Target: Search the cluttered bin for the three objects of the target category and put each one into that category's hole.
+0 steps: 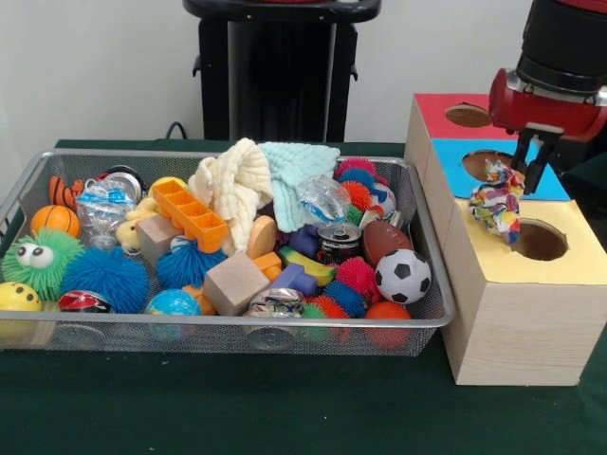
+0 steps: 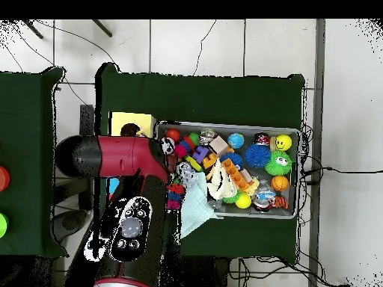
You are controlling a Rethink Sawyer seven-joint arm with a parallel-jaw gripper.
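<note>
One multicoloured rag (image 1: 497, 201) is held pinched in the gripper (image 1: 521, 173) at the right of the frame, hanging over the boxes just left of the hole (image 1: 540, 240) in the yellow top. Filling the left and centre, the bin (image 1: 429, 322) is packed with spiky balls, a soccer ball (image 1: 402, 276), wooden blocks, a can (image 1: 339, 244), and cream (image 1: 233, 182) and mint-green (image 1: 296, 172) knitted cloths.

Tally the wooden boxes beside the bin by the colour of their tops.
Red-topped box: 1
Blue-topped box: 1
Yellow-topped box: 1
Total: 3
</note>
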